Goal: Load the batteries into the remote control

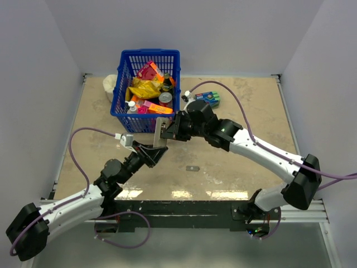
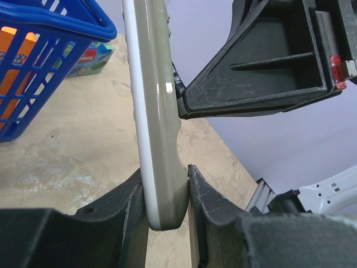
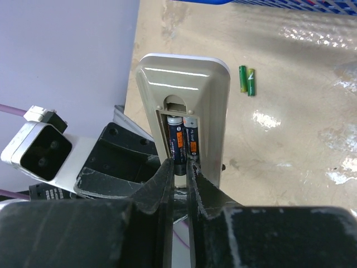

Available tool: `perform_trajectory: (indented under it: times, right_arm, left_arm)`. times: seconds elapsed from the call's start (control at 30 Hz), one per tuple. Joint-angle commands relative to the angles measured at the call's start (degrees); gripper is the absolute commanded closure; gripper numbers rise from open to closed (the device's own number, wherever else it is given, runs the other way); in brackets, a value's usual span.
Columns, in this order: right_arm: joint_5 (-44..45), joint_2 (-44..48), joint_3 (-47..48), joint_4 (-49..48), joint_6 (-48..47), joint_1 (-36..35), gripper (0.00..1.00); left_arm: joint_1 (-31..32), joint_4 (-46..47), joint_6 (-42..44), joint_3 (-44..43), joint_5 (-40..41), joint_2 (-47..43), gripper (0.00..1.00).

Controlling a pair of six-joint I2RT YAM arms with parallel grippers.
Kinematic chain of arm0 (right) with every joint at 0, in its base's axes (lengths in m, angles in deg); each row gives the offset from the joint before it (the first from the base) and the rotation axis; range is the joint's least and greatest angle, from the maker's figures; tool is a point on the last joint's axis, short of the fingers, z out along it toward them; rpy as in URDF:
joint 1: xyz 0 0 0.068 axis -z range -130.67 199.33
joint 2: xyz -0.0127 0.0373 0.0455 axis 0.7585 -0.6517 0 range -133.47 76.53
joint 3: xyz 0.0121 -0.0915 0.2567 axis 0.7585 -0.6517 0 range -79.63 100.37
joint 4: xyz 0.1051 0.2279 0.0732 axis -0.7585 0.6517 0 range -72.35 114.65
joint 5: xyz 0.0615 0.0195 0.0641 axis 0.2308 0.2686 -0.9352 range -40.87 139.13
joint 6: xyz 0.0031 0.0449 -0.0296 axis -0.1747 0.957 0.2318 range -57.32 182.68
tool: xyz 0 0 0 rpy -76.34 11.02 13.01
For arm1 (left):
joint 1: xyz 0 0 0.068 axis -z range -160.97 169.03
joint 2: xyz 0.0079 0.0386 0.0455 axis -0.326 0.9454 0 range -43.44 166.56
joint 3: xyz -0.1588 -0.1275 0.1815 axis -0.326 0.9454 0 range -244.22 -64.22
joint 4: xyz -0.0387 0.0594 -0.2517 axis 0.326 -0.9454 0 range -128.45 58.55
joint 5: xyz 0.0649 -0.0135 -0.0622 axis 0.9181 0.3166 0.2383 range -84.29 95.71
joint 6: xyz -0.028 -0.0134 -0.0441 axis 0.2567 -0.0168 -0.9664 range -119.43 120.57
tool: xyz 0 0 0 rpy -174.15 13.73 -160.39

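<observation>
The grey remote control stands upright above the table, its lower end clamped in my left gripper. It also shows in the left wrist view and in the right wrist view. Its back compartment is open, with two dark batteries lying side by side inside. My right gripper presses against the remote's back, and its fingertips are closed narrowly on the lower end of the left battery. From above, the right gripper meets the left gripper at the remote.
A blue basket full of packets stands just behind the remote. A blue-green box lies to its right. Two bright-green sticks lie on the table. A small grey piece lies on the table in front of the arms.
</observation>
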Motion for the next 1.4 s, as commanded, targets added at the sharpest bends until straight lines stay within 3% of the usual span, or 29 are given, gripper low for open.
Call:
perform_trajectory:
  times: [0.0, 0.4, 0.87, 1.37]
  right_arm:
    - [4.5, -0.1, 3.3, 0.3, 0.4, 0.1, 0.85]
    - [1.4, -2.5, 5.8, 2.1, -1.3, 0.1, 0.82]
    - [4.4, -1.7, 6.0, 2.6, -1.8, 0.1, 0.61]
    - [6.1, -0.6, 7.5, 2.3, -6.6, 0.0, 0.54]
  left_arm:
    - [0.7, 5.9, -1.8, 0.0, 0.8, -0.9, 1.0]
    - [0.7, 9.2, -6.9, -1.0, 1.0, 3.2, 1.0]
    - [0.8, 11.0, -12.4, 0.9, 2.3, 2.9, 1.0]
    - [0.7, 14.6, -18.6, 2.6, 3.5, 5.0, 1.0]
